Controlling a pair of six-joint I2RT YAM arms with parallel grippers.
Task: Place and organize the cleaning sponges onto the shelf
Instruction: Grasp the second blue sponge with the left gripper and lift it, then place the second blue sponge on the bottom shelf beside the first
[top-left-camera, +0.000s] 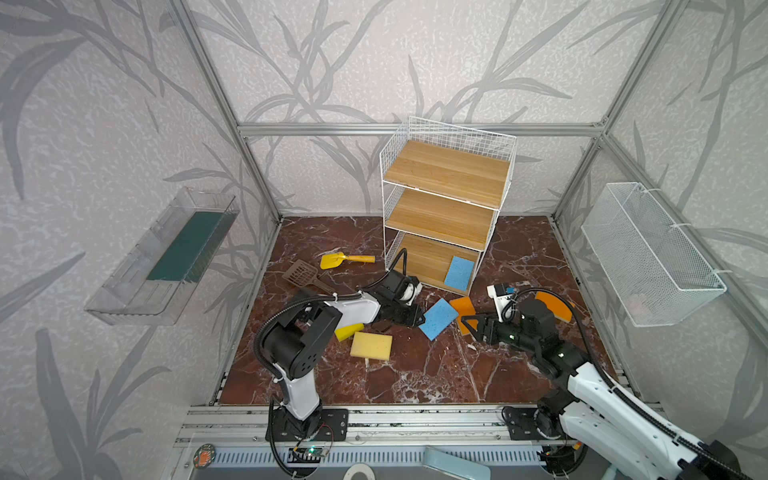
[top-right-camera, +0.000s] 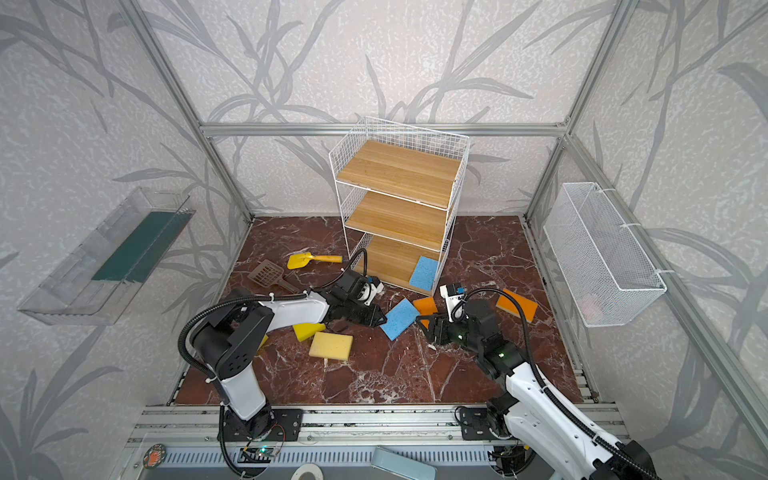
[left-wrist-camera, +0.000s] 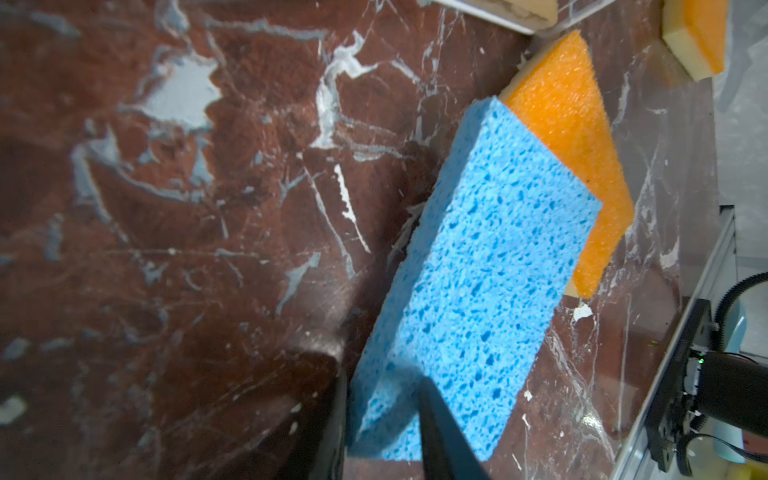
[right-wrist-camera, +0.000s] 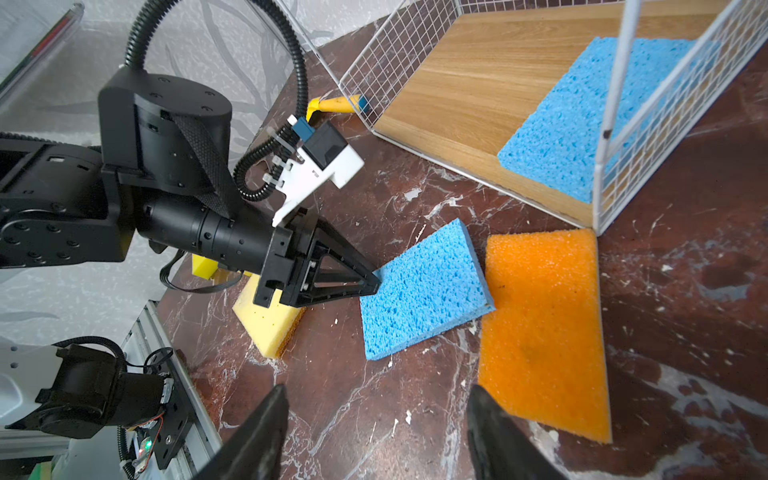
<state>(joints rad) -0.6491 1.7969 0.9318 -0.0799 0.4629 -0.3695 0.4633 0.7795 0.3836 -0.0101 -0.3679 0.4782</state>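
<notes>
Sponge (left-wrist-camera: 478, 270), blue, corner between left fingers (left-wrist-camera: 444, 436)

A yellow scoop (top-left-camera: 332, 261) with an orange handle (top-left-camera: 360, 258) lies on the red-brown marble tabletop (top-left-camera: 415, 374), towards the back left. A brown slotted scoop (top-left-camera: 302, 273) lies just beside it, nearer the left edge. A clear plastic tray (top-left-camera: 124, 299) hangs on the left wall, a dark green strip (top-left-camera: 187, 245) inside it. A long white mesh basket (top-left-camera: 648, 253) hangs on the right wall.
</notes>
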